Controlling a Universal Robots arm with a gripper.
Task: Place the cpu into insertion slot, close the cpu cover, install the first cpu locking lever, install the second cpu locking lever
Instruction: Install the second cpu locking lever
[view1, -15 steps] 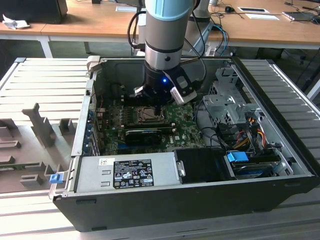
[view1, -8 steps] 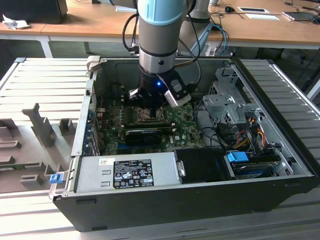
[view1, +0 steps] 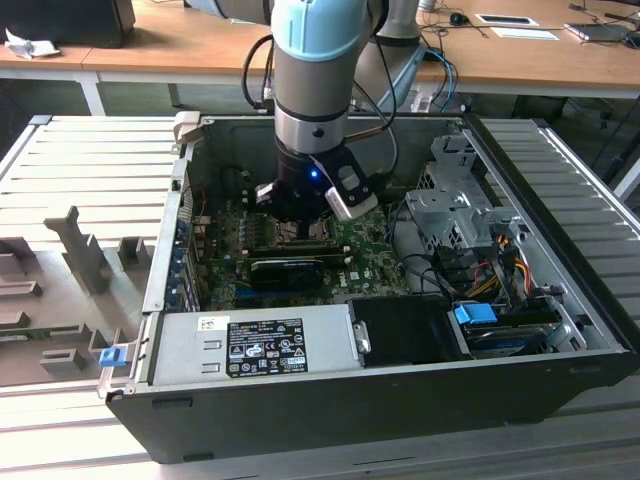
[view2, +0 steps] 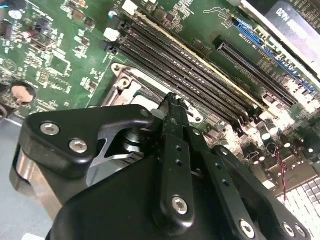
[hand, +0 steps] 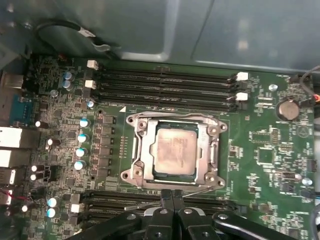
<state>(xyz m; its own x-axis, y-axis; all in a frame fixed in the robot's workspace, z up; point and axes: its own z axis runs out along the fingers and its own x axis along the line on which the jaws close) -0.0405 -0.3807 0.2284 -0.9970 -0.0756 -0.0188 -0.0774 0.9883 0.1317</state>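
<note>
The cpu (hand: 173, 151) sits in the insertion slot (hand: 159, 174) with the cpu cover (hand: 145, 145) closed around it. The end effector (hand: 172, 192), fingers together, hovers at the socket's edge beside a thin lever (hand: 170, 197).

Motherboard (hand: 260, 165) green, dotted with pale solder marks. Cpu (hand: 173, 152) silvery-beige, mottled top, inside silvery-grey cpu cover (hand: 207, 150). Memory slots (hand: 165, 85) black with white end clips. Capacitors (hand: 82, 137) light blue tops. Gripper (hand: 171, 197) black with silver screws in both wrist views. Arm (view1: 315, 40) light blue above grey in exterior view. Computer case (view1: 400, 400) dark grey. Power supply (view1: 250, 345) grey, black-and-white label. Desk (view1: 180, 45) light wood, far side.
</note>
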